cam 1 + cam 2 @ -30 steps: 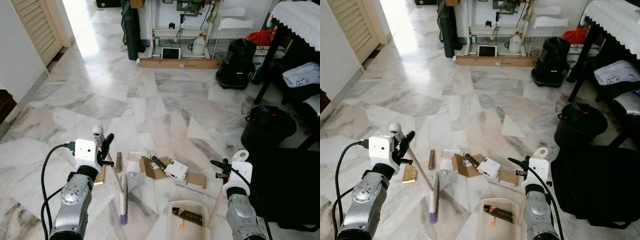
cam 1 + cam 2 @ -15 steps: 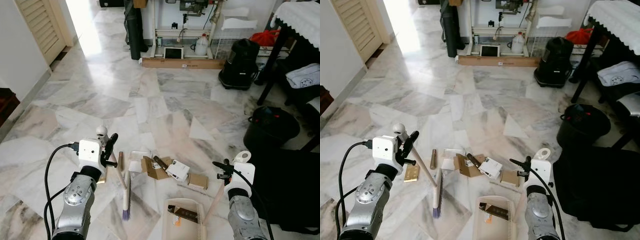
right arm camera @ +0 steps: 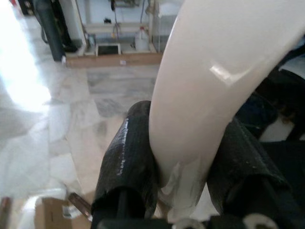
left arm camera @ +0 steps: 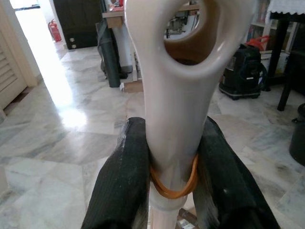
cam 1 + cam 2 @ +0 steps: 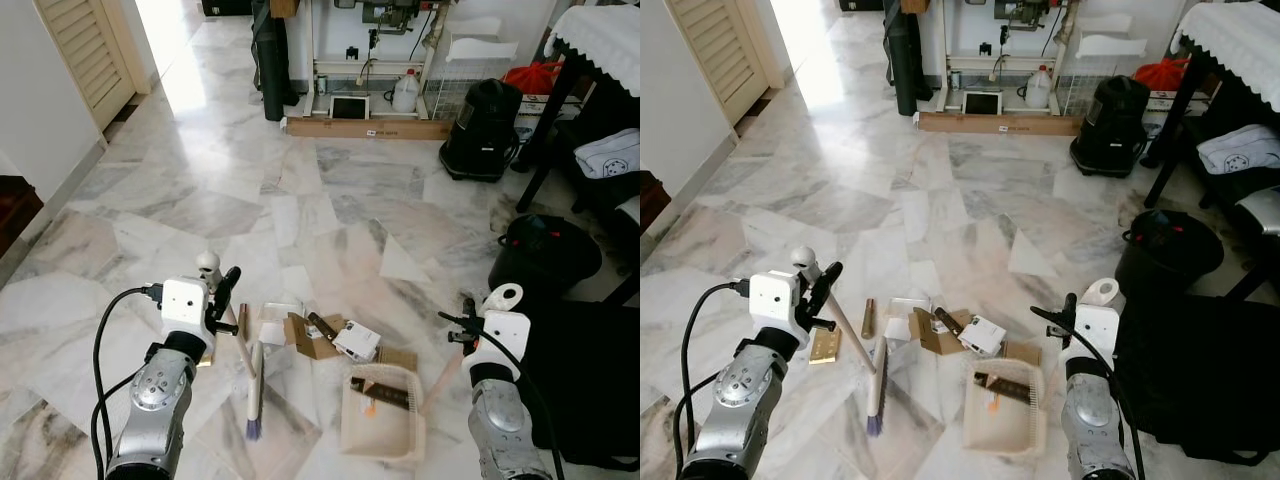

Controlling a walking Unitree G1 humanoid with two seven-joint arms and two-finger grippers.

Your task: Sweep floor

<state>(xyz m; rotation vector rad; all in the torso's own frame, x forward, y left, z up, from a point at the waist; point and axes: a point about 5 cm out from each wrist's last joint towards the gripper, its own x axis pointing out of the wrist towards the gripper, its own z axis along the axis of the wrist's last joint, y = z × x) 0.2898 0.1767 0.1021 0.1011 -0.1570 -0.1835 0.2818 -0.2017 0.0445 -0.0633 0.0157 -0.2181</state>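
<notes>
Left wrist view has the left pincer (image 4: 172,181) clenched on the cream broom handle (image 4: 183,95), its two black fingers (image 4: 121,181) pressed against either side just where an orange rubber band (image 4: 174,190) circles the shaft. From that pincer the handle slants down to the broom head (image 5: 253,390), which rests on the marble floor (image 5: 300,200) just below and to the right of it. The right pincer (image 3: 183,176) is clamped on the pale handle of the dustpan (image 5: 380,410), whose tray is lifted just off the floor to the left of that pincer, holding a dark strip of debris. Between the broom head and the dustpan, cardboard scraps (image 5: 305,335) and a small white box (image 5: 357,341) lie scattered on the tiles.
</notes>
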